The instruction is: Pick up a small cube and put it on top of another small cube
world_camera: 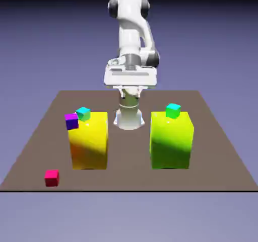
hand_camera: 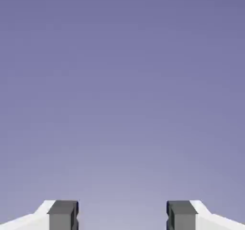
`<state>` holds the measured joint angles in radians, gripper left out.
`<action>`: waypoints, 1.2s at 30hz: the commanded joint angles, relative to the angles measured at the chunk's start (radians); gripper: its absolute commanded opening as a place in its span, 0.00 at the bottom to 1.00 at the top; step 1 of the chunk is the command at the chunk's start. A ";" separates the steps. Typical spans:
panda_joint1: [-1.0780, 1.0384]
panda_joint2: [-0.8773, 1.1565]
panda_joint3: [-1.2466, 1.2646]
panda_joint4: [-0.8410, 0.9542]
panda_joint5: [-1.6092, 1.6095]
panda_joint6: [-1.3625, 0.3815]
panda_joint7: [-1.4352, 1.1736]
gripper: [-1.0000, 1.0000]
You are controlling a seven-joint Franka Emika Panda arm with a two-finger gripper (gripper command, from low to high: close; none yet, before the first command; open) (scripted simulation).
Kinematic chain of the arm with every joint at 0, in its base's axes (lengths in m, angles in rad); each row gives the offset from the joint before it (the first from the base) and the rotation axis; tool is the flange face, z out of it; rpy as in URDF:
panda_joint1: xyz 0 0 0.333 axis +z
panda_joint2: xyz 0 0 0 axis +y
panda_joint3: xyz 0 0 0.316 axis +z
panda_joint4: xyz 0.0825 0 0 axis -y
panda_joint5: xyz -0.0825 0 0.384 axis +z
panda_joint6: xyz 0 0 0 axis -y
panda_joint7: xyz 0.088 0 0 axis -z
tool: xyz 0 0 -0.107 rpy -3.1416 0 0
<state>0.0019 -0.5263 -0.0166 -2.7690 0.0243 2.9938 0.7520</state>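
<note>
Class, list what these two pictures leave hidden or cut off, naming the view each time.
- Hand view: only backdrop beyond the open gripper; no table or cubes appear.
- Exterior view: the purple cube overlaps the yellow block; whether it touches is unclear.
- Exterior view: both big blocks hide the table behind them.

Everything here has that clean rendered look. The arm (world_camera: 132,29) reads as smooth glossy white plastic with darker grey joints. The pincer (hand_camera: 122,217) has matt dark grey fingertips (hand_camera: 63,215) on white bodies, kinda rubbery looking. The counter (world_camera: 211,135) is a flat matt brown, no grain or texture I can make out. The big yellow block (world_camera: 89,143) and big green block (world_camera: 171,141) are smooth with a soft sheen, shading across their fronts. The small cube (world_camera: 51,177) is plain crimson, smooth. Purple cube (world_camera: 71,121) and teal cubes (world_camera: 173,110) look the same, untextured.
</note>
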 commanded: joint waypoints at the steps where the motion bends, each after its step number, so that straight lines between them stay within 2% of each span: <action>1: -0.008 0.036 -0.014 0.034 0.020 -0.036 0.009 0.50; 36: -0.302 1.305 -0.496 1.223 0.727 -1.290 0.327 0.50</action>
<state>-0.3005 0.7784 -0.5130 -1.5464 0.7510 1.7039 1.0785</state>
